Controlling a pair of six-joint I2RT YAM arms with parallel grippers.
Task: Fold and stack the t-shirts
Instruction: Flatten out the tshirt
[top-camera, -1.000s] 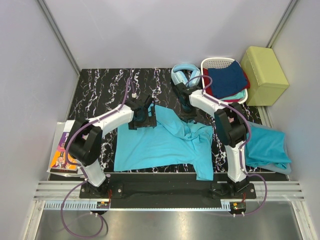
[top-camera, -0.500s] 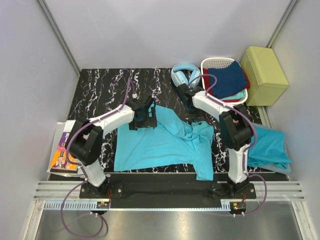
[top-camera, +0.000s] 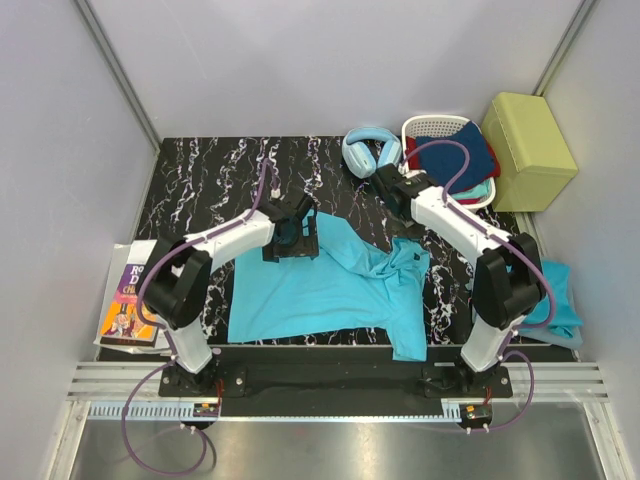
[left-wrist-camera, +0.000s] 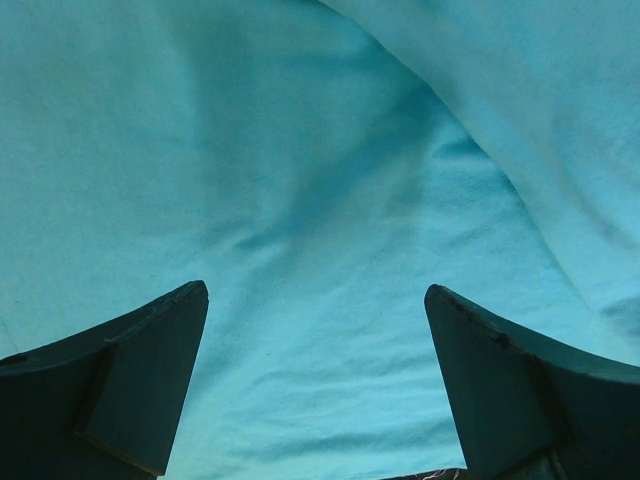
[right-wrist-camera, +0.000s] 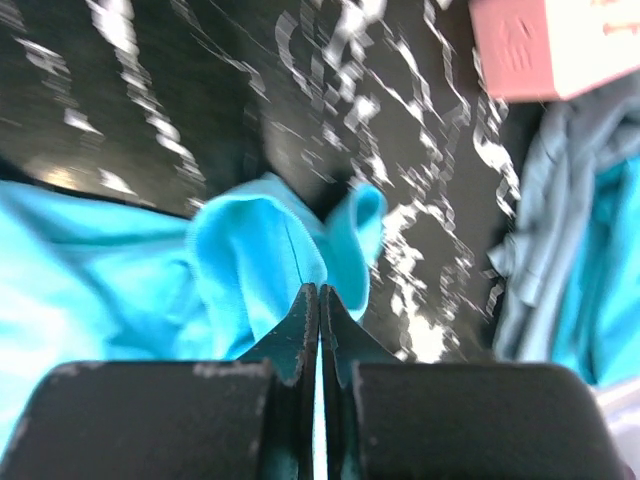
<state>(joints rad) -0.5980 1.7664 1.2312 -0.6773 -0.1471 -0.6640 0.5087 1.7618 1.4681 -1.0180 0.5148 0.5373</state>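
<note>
White basket (top-camera: 440, 128) at far-R corner of table (top-camera: 210, 180): holds a navy cloth (top-camera: 455, 155) on top, w/ red + teal cloth under it showing at the rim. Yellow-green box (top-camera: 528, 135) is on the table just beside the basket, lid closed. Pale blue headphones (top-camera: 365, 150) touch the basket's L side.

Main t-shirt (top-camera: 320, 290) lies spread mid-table, R half rumpled, one sleeve reaching the near edge. 2nd t-shirt (top-camera: 562, 300) is bunched at the R edge on a grey cloth (top-camera: 565, 340), partly hanging off. Booklet (top-camera: 130, 305) overhangs the L edge.

L gripper (top-camera: 290, 232) is low over the shirt's far-L edge, jaws wide, nothing held; L wrist view is all turquoise cloth. R gripper (right-wrist-camera: 318, 290) is near the headphones, fingers pressed together. A cloth fold sits right at the tips; can't tell if any is pinched.

Bare marble is at far-L + far-mid of the table. The R side is crowded.
</note>
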